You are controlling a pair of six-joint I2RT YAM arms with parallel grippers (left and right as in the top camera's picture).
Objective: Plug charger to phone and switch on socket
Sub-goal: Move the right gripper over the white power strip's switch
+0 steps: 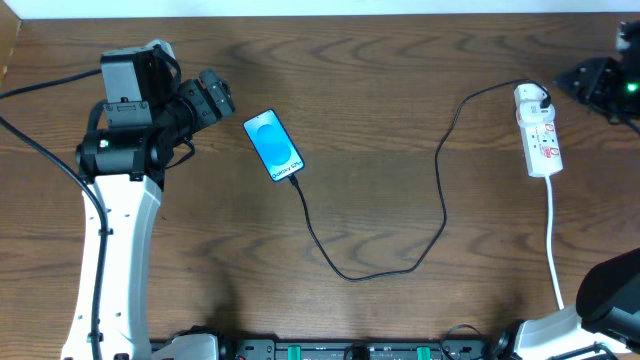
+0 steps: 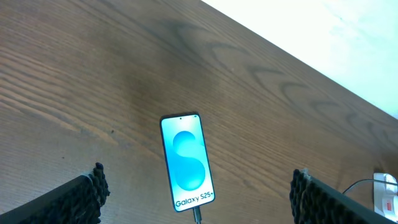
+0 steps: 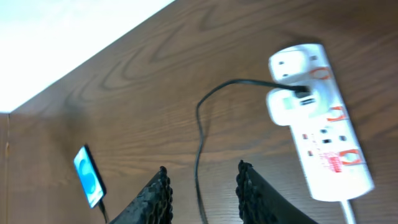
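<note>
The phone (image 1: 273, 145) lies face up on the table, its blue screen lit. The charger (image 1: 440, 200), a thin black cable, runs from the phone's lower end in a loop to the socket (image 1: 540, 135), a white power strip at the right. My left gripper (image 1: 222, 95) is open and empty, just left of the phone. In the left wrist view the phone (image 2: 186, 163) lies between the wide-apart fingers (image 2: 197, 177), with the cable tip in its port. My right gripper (image 3: 203, 169) is closing and empty above the cable (image 3: 199, 124), left of the socket (image 3: 326, 124).
The socket's white cord (image 1: 552, 240) runs toward the front edge at the right. A white adapter (image 3: 289, 102) sits on the strip where the cable ends. The table's far edge meets a white surface (image 2: 323, 25). The left arm's white link (image 1: 115, 250) stands at the front left.
</note>
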